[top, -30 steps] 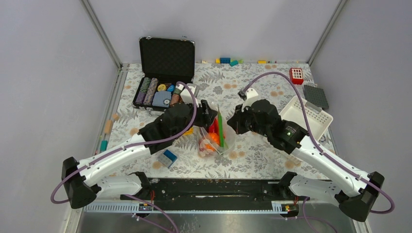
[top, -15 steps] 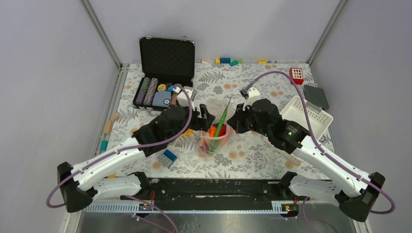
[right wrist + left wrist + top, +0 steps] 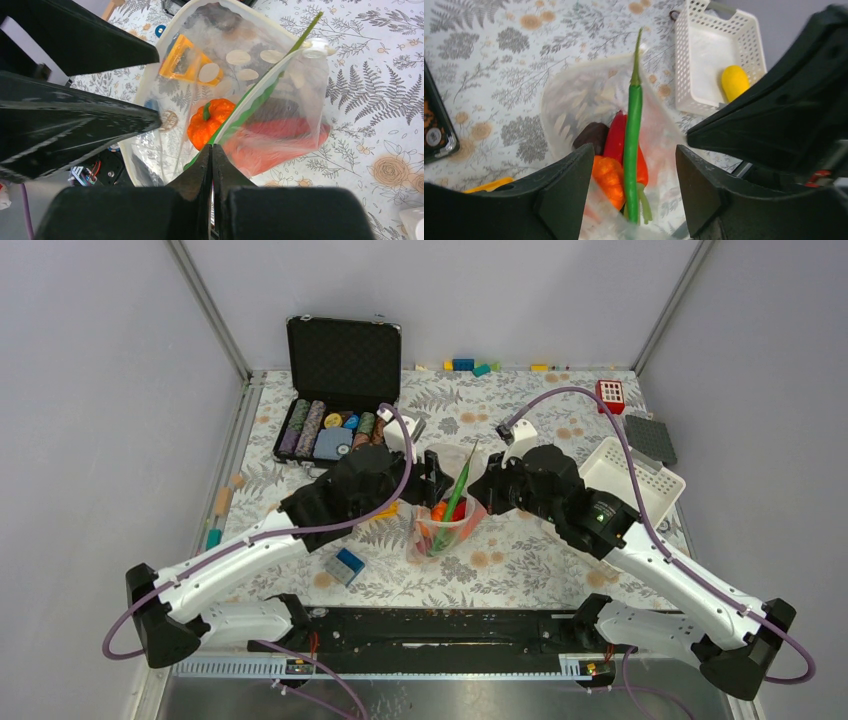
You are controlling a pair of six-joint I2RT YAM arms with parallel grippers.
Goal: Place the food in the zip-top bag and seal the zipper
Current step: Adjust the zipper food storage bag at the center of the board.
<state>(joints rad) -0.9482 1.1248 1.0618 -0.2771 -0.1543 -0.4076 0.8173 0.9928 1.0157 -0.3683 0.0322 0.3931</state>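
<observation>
Top external view: my left pincer [image 3: 432,480] has edged closer to the dotted bag [image 3: 447,528] than half a second ago, jaws parted astride it. My right pincer [image 3: 212,150] is clamped on its rim, with the food [image 3: 616,145] inside.

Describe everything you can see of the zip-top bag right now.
The zip-top bag is clear, floppy plastic printed with cream dots, upright between the two grippers with its mouth open, not sealed. The right gripper is shut on its rim; the left gripper stands open astride the mouth. Inside show an orange pumpkin, red pieces and a long green pod whose tip pokes out.
</observation>
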